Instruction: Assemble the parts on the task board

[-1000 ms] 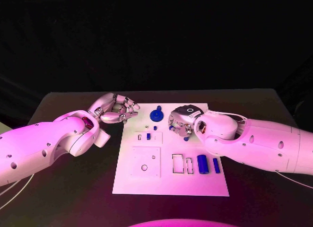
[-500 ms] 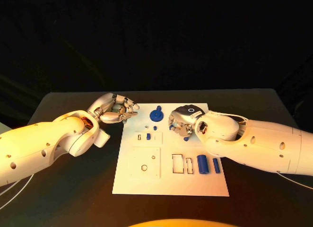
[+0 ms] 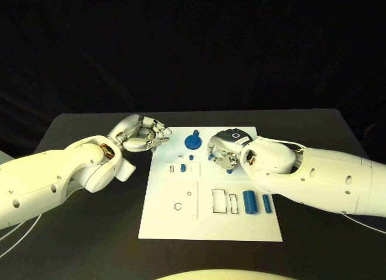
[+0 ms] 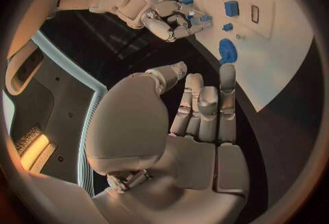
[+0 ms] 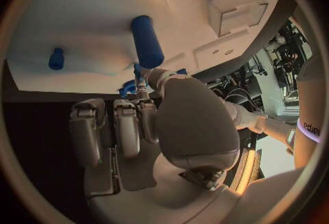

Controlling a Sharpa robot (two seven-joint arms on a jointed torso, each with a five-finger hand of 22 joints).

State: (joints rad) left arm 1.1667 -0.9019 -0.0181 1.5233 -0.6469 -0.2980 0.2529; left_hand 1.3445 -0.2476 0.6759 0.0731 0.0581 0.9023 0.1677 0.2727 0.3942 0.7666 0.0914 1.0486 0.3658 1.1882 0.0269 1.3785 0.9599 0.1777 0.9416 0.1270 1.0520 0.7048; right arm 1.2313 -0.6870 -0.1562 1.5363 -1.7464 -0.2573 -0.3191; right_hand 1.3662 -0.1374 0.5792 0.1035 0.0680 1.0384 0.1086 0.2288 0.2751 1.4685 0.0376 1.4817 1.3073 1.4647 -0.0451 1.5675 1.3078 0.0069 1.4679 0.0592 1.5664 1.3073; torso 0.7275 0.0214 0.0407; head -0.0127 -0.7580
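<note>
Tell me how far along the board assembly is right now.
Early to midway, it seems. Small blue pieces already stand in the white task board. The right hand is over a blue part, its fingers curled; whether it holds the part is unclear. The left hand waits beside the board, fingers curled in. The blue cylinder, the slim blue bar and the blue gear-like disc remain loose, with rectangular slots open.

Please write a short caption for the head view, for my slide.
Both hands, left and right, hover at the white task board's far end among blue parts.
</note>
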